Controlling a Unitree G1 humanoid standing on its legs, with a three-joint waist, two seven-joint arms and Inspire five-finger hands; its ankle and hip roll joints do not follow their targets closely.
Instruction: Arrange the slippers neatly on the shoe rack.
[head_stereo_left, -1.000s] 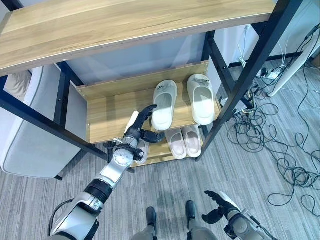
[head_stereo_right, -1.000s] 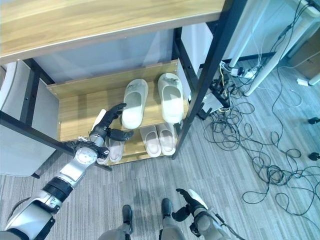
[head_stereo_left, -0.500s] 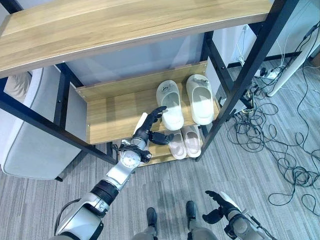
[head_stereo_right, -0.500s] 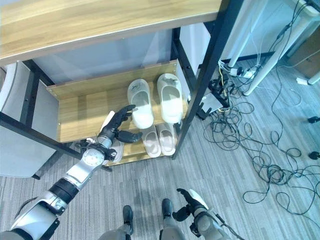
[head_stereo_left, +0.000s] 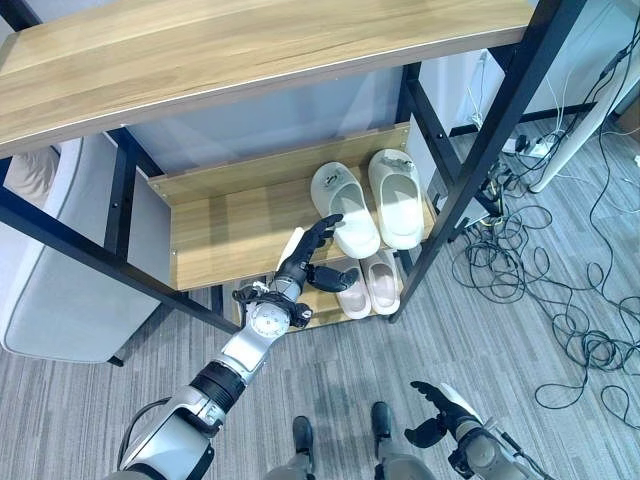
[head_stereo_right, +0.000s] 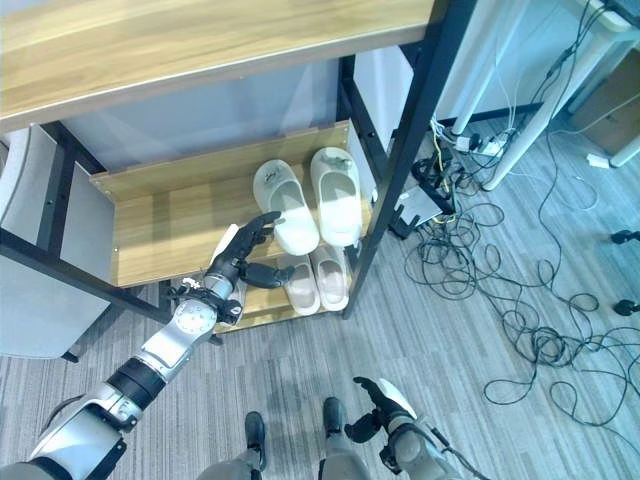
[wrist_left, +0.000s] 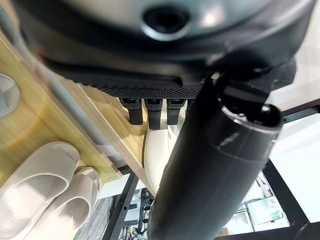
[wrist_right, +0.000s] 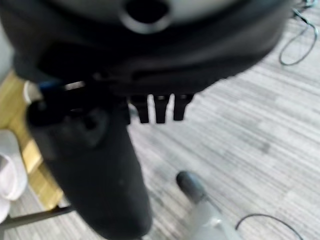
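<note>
The left hand (head_stereo_left: 305, 268), fingers straight and holding nothing, touches the white rubber slipper (head_stereo_left: 345, 209) on the wooden shoe rack's middle shelf (head_stereo_left: 225, 228); it should push gently, squaring this slipper beside its mate (head_stereo_left: 397, 196).

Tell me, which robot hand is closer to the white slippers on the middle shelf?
The left. The left hand reaches up to the shelf with straight fingers at the left side of the nearer white slipper. The right hand hangs low over the floor, far below the slippers.
</note>
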